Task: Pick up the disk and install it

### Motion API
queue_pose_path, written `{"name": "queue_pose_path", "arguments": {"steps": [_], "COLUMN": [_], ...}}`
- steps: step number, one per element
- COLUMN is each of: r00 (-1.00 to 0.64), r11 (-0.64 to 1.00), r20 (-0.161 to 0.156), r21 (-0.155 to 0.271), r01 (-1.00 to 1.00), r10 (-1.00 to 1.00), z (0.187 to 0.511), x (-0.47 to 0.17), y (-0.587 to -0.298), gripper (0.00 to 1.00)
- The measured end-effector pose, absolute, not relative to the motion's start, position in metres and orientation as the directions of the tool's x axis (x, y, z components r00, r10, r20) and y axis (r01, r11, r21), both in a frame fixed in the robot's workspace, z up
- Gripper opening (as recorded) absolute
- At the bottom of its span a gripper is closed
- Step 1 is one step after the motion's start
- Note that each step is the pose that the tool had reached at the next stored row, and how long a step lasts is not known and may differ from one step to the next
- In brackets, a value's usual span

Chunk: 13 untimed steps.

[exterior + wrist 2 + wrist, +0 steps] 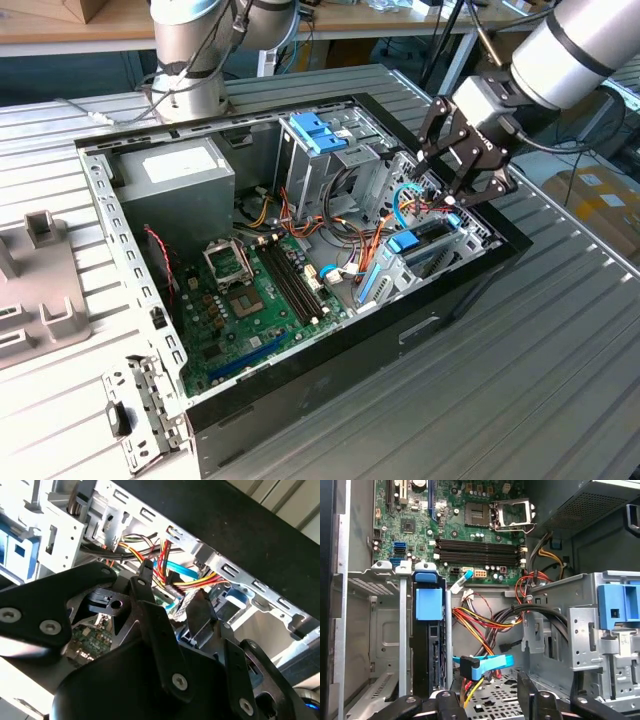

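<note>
The disk [427, 647] is a dark drive with blue side rails and a blue end tab. It stands on edge in a slot of the low metal drive cage [370, 630] inside the open computer case. In the exterior view the disk [405, 243] sits in that cage near the case's edge on the exterior view's right. My gripper [443, 196] hangs just above the cage, open, with nothing held. In the first wrist view the gripper [487, 702] has its black fingers [447, 705] spread over loose cables beside the disk. The second wrist view shows the gripper [172, 587] over the same wires.
A tall metal cage with a lighter blue latch [318, 132] stands beside the gripper. A thin blue cable [485, 664] and coloured wires cross between the cages. The motherboard [250, 300] and power supply [175, 170] lie further in. The arm's base [190, 60] stands behind the case.
</note>
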<state>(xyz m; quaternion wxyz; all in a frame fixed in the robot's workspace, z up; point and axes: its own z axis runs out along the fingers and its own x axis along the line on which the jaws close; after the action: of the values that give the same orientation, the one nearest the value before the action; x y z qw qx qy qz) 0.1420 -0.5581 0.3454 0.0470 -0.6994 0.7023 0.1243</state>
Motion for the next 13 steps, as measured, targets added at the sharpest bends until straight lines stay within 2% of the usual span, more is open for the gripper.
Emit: {"name": "queue_pose_path", "arguments": {"steps": [3,13], "r00": [-0.017,-0.017], "r11": [-0.010,-0.013], "r20": [-0.246,-0.270], "r21": [0.109,0.109], "r01": [-0.994,-0.994], "r10": [-0.969,-0.963], "z": [0.345,0.332], "x": [0.142,0.142], "y": [-0.567,-0.568], "gripper": [0.54,0.54]}}
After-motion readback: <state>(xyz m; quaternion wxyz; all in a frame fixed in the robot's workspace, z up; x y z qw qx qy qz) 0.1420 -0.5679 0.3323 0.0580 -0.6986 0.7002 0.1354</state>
